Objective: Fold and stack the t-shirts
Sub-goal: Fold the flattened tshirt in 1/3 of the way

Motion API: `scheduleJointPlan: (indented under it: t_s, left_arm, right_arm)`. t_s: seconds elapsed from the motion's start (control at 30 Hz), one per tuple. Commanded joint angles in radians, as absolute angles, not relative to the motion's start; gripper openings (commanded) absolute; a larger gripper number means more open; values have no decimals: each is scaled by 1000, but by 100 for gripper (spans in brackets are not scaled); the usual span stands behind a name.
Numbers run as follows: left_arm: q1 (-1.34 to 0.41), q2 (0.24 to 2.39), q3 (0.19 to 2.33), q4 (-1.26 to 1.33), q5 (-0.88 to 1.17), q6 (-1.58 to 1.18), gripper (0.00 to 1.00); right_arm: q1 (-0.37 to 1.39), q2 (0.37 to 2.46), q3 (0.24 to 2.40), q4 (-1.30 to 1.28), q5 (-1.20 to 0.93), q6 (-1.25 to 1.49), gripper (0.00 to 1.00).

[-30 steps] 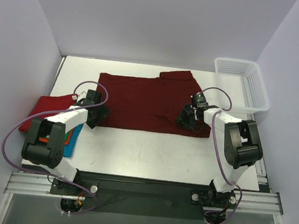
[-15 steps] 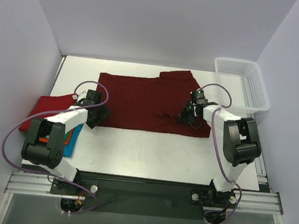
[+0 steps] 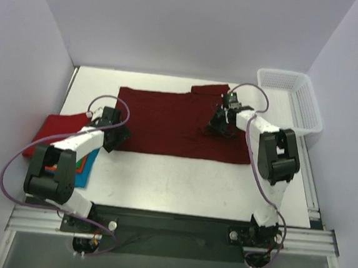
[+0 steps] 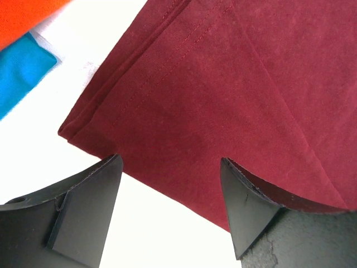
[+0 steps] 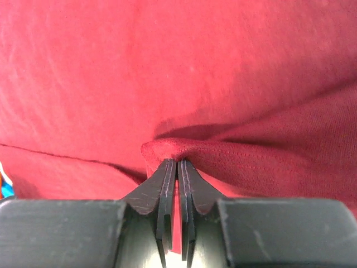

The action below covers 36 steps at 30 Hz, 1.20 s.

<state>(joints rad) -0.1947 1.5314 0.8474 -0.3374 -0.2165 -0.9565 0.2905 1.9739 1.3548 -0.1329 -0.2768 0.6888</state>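
A dark maroon t-shirt (image 3: 167, 120) lies spread across the middle of the table. My right gripper (image 3: 217, 126) is shut on a pinched fold of the maroon cloth (image 5: 184, 151), holding it over the shirt's right part. My left gripper (image 3: 113, 137) is open at the shirt's lower left corner (image 4: 83, 131), its jaws astride the hem edge, touching nothing that I can see. A bright red t-shirt (image 3: 57, 126) lies at the table's left edge, with orange, green and blue folded shirts (image 3: 86, 167) beside it under the left arm.
A white mesh basket (image 3: 292, 97) stands at the back right corner. The purple walls close in the table on three sides. In the left wrist view, orange cloth (image 4: 28, 14) and blue cloth (image 4: 22, 70) show at the upper left.
My right gripper has moved toward the back of the table with the pinched maroon cloth, drawing back a fold in the shirt's right part. The left gripper has hardly moved.
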Motion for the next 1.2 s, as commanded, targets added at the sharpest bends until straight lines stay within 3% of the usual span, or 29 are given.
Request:
scheduleJointPlan:
  t_s: [0.0,0.3,0.83,0.97,1.07,1.17]
  left_arm:
    - [-196,1493,842,-330,-229,-939,81]
    - [-195,1489,835,-331,-229,-934,81]
    - [-195,1485,825,-333,-230,-928,81]
    - [-193,1480,825,-334,-233,-923,81]
    - [-190,1485,827,-333,-232,-923,81]
    - [-186,1483,822,-333,-230,-922,81]
  right_arm:
    - [301,2011,1420,-201,-250,631,7]
    - [310,2117,1566,-265,-233,531,9]
    - [328,2131,1703,-297,-203,394,30]
    - [325,2073,1669,-311,-150,394,34]
    - [322,1994,1588,-313,-94,413,43]
    - [314,1907,1482,-310,-39,426,42]
